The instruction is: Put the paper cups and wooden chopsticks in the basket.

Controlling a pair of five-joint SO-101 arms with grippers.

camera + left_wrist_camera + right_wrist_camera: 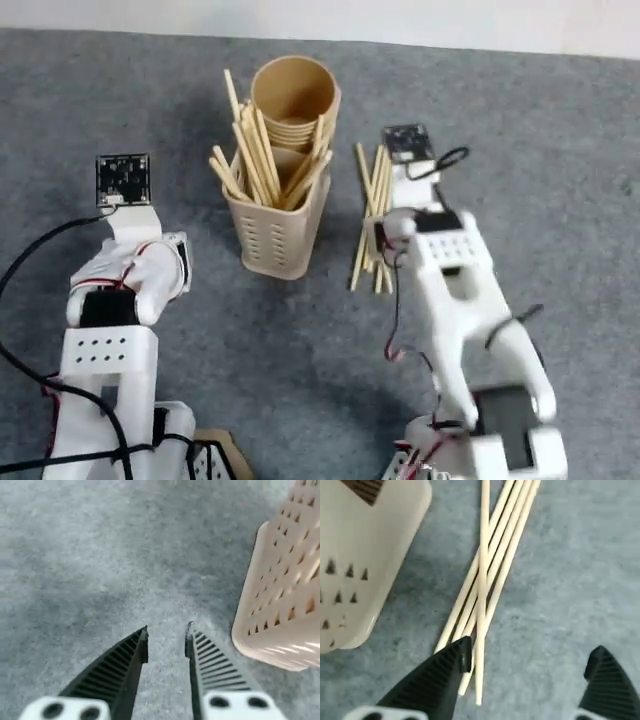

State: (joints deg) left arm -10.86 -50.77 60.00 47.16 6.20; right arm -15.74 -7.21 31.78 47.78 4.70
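High view, working across: my left claw (166,630) hangs slightly parted and empty over the grey felt bench (560,120), beside the beige perforated plastic basket (275,245). Stacked tan paper cups (295,100) and several wooden chopsticks (250,160) already stand inside. A loose bundle of pale wooden chopsticks (495,565) lies just right of it, so my right claw (531,655) gapes wide over their near ends, ready, I judge, for a pickup.

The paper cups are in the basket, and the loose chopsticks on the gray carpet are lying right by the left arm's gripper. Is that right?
Not quite. The paper cups are in the basket, but the loose chopsticks lie by the right arm's gripper, not the left one. The right wrist view shows them just under that open gripper.
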